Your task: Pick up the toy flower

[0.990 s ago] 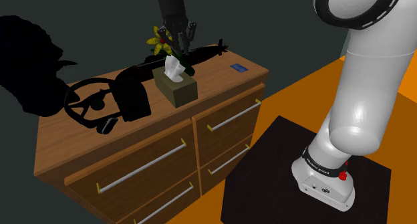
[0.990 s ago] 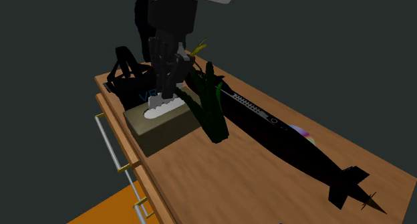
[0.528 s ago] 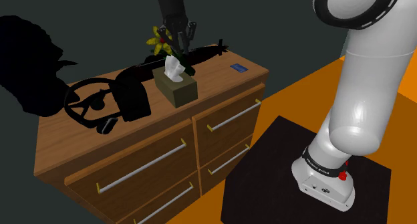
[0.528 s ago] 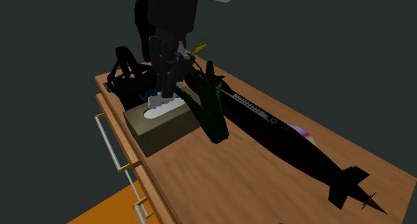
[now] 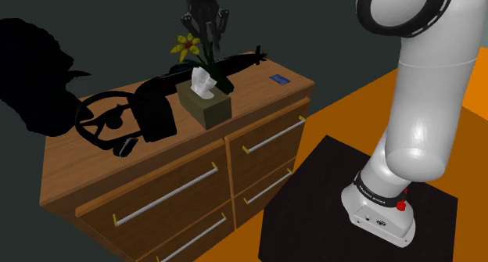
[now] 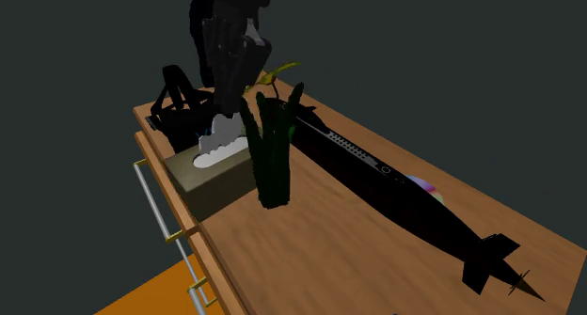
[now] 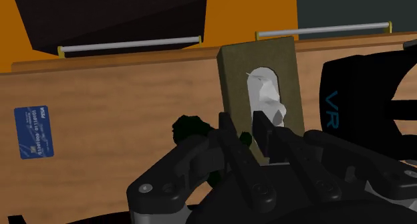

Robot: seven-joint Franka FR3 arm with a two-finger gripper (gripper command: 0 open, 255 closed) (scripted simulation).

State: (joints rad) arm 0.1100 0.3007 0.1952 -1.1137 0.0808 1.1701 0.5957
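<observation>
The tool (image 5: 207,41) is near a toy flower (image 5: 188,45) on the dresser (image 5: 262,88).

At 12 o'clock in the shoulder view the gripper (image 5: 206,35) is cut off by the edge above its fingers (image 5: 195,27), and at 1 o'clock the arm (image 5: 422,88) loses its top. The flower (image 5: 188,46) shows its bloom, while its lower part is partly hidden behind the tissue box (image 5: 205,102). The card (image 5: 279,80) is too small to read. A black shape (image 5: 35,73) at 9 o'clock, cut by the edge, cannot be identified. The dresser (image 5: 156,182) runs off at 6 o'clock. In the second exterior view the gripper covers part of the headset (image 6: 179,102). In the wrist view the fingers hide the stem and the tissue box's near end.
</observation>
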